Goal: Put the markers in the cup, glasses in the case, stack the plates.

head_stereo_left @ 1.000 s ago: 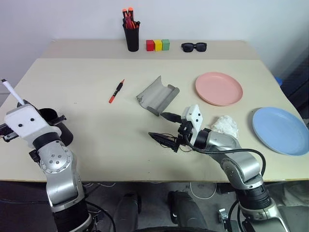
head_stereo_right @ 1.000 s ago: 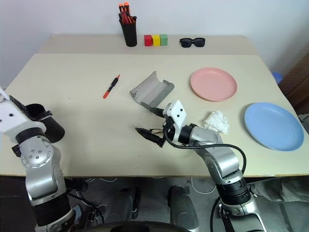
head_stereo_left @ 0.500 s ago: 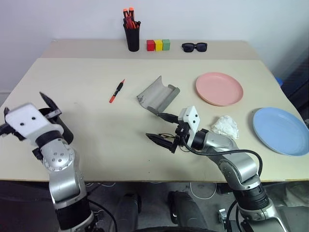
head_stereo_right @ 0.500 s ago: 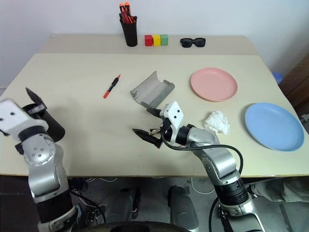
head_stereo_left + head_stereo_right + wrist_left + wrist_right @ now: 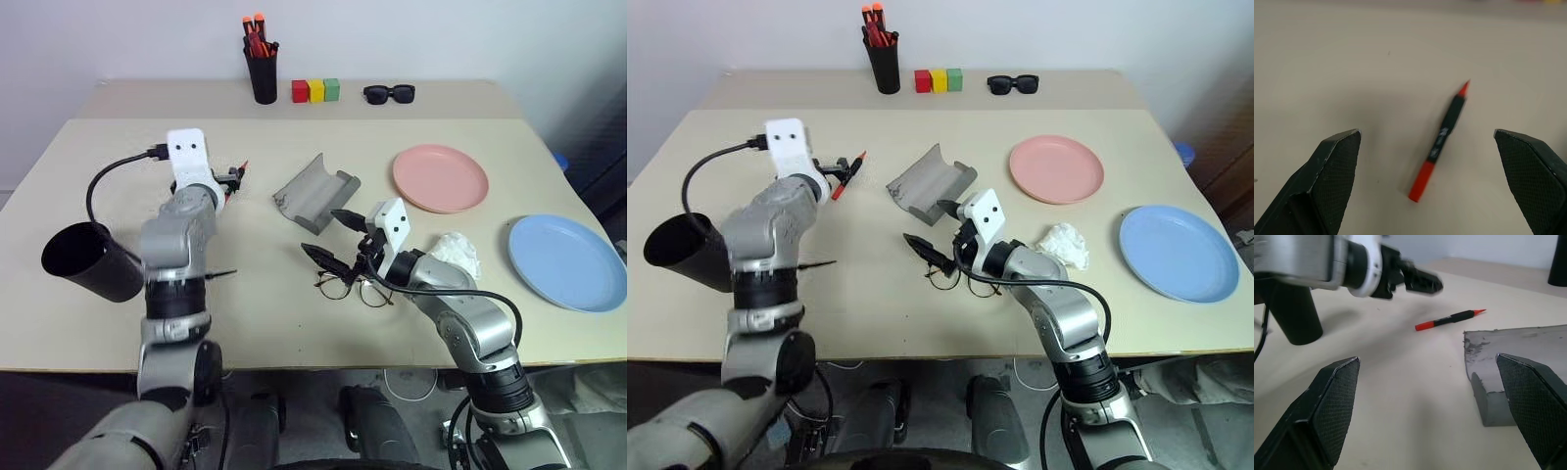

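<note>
Markers are the matter here: one red marker (image 5: 1440,141) is seen lying on the table (image 5: 470,323), just ahead of the left gripper (image 5: 232,177), whose fingers are spread wide and empty. Its long axis is set roughly along the reach of that gripper, so hardly any turn of the wrist is judged necessary. The left arm is clearly the nearer one. The right gripper (image 5: 330,238) is also wide open, empty, just above the eyeglasses (image 5: 353,288). Two black cups (image 5: 90,262), one open grey case (image 5: 315,192) and two plates, pink (image 5: 441,179) and blue (image 5: 568,262), are counted.
</note>
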`<state>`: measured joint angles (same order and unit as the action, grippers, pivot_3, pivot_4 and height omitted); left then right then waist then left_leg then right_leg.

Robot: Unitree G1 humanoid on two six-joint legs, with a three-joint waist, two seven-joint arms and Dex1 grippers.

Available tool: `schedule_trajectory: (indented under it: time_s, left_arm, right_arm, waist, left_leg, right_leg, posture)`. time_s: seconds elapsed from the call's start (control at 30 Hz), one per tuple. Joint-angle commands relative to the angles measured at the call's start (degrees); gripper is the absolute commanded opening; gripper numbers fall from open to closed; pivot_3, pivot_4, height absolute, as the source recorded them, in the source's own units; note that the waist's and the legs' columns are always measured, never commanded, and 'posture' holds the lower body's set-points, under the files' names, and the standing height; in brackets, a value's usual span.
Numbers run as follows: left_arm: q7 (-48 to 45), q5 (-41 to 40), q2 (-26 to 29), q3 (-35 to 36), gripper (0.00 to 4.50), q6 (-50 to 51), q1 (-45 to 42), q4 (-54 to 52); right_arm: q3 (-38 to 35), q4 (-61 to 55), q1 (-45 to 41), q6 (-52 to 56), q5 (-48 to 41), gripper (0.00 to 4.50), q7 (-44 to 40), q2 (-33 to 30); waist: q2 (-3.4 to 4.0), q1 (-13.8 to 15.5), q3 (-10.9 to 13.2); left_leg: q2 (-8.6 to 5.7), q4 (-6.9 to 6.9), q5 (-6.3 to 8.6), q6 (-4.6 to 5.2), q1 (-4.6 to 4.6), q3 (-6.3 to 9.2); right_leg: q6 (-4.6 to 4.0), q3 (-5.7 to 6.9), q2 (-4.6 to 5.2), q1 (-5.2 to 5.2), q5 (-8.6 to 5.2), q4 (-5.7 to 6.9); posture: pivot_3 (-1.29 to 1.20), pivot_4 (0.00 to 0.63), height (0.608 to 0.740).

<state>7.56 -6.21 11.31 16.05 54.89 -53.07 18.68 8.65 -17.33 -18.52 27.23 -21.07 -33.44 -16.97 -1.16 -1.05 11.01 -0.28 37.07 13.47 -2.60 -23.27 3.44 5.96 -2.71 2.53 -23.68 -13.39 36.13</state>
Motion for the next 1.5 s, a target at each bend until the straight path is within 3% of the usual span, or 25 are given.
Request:
schedule_trajectory:
  time_s: [0.03,0.2,0.4,0.5,0.73,0.83,0.93,1.03,1.17,1.27,1.5]
  left_arm:
    - [-0.69,0.47,3.06,0.49,4.48,-3.64,-7.85,15.90]
    - [-3.82,1.33,5.48,-0.72,4.48,-12.27,-16.50,38.31]
    - [-8.66,1.53,6.03,-2.20,4.48,-15.64,-21.02,49.50]
    - [-10.05,1.70,6.08,-2.79,3.64,-16.19,-21.70,51.37]
    - [-9.41,0.67,6.03,-1.68,0.25,-16.89,-21.37,51.81]
    - [-6.17,-1.68,5.78,1.75,0.11,-24.68,-20.11,48.95]
    - [-5.85,-1.20,4.98,1.18,0.11,-37.16,-17.03,41.50]
    - [-7.09,-2.07,4.35,0.98,0.11,-41.05,-13.80,32.94]
    - [-5.04,-2.44,3.49,1.30,0.11,-45.65,-2.40,5.42]
    - [0.19,0.92,2.72,1.45,0.11,-43.69,8.58,-16.66]
    - [7.77,12.72,1.42,0.85,0.11,-36.52,28.56,-47.10]
  right_arm:
    - [-0.81,-3.16,0.60,-0.31,-0.15,4.50,0.69,-0.17]
    - [-0.84,-4.54,1.94,0.00,-0.08,4.50,1.46,-0.48]
    - [-1.28,-8.08,4.07,3.00,-2.56,4.50,-0.47,-3.02]
    - [-1.54,-9.39,5.04,4.00,-3.38,4.50,-1.19,-4.53]
    - [-1.05,-9.13,5.40,3.79,-2.84,4.50,-0.65,-4.52]
    - [-0.68,-8.96,5.21,3.82,-2.81,4.50,-0.81,-4.38]
    - [-0.59,-8.34,4.81,3.54,-2.62,4.50,-1.20,-4.51]
    - [-0.77,-7.83,4.38,3.41,-2.57,4.50,-1.46,-4.61]
    - [-1.19,-7.28,3.73,3.28,-3.13,4.50,-2.50,-4.78]
    - [-1.56,-7.31,3.16,3.83,-4.62,4.50,-3.84,-4.64]
    - [-0.78,-6.16,0.97,4.73,-7.45,4.50,-6.88,-3.63]
  waist:
    - [0.00,0.03,0.00]
    - [0.00,0.07,0.01]
    - [-0.03,0.21,0.02]
    - [-0.03,0.14,0.02]
    - [-0.03,0.34,0.02]
    - [-0.05,0.29,0.04]
    - [-0.08,0.22,0.06]
    - [-0.09,0.24,0.07]
    - [-0.09,-0.08,0.07]
    - [-0.09,-0.11,0.07]
    - [-0.09,0.34,0.06]
  left_leg:
    - [-0.01,-0.01,0.00,0.00,0.00,-0.01]
    - [-0.03,-0.07,0.00,0.00,-0.02,-0.03]
    - [-0.04,-0.07,0.00,-0.01,-0.09,-0.03]
    - [-0.05,-0.07,0.00,-0.01,-0.09,-0.05]
    - [-0.06,-0.05,0.00,-0.01,-0.09,-0.04]
    - [-0.06,-0.05,0.00,-0.01,-0.09,-0.03]
    - [-0.04,-0.06,0.00,-0.01,-0.10,-0.03]
    - [-0.03,-0.08,-0.01,-0.03,-0.16,-0.06]
    - [-0.02,-0.12,0.00,-0.03,-0.15,-0.13]
    - [0.02,-0.17,0.00,-0.03,-0.15,-0.16]
    - [0.00,-0.03,0.00,-0.03,-0.08,-0.15]
  right_leg:
    - [0.00,0.00,0.01,0.00,0.00,-0.02]
    - [0.03,0.00,0.05,-0.03,-0.01,-0.04]
    - [0.03,0.00,0.06,-0.10,-0.01,-0.01]
    - [0.04,0.00,0.08,-0.09,-0.01,-0.02]
    - [0.05,-0.01,0.10,-0.08,-0.01,0.00]
    - [0.05,-0.01,0.11,-0.09,-0.01,0.00]
    - [0.05,-0.01,0.12,-0.11,-0.01,-0.01]
    - [0.03,-0.02,0.11,-0.22,0.01,0.03]
    - [0.02,-0.10,0.14,-0.24,0.02,0.03]
    - [0.01,-0.16,0.15,-0.30,0.03,0.07]
    - [-0.01,-0.13,0.12,-0.11,0.04,0.01]
  posture:
    - [0.00,0.150,0.740]
    - [0.00,0.150,0.740]
    - [0.00,0.150,0.740]
    - [0.00,0.150,0.740]
    - [0.00,0.150,0.740]
    - [0.00,0.150,0.740]
    - [0.00,0.150,0.740]
    - [0.00,0.150,0.740]
    - [0.00,0.150,0.740]
    - [0.00,0.150,0.740]
    - [0.00,0.150,0.740]
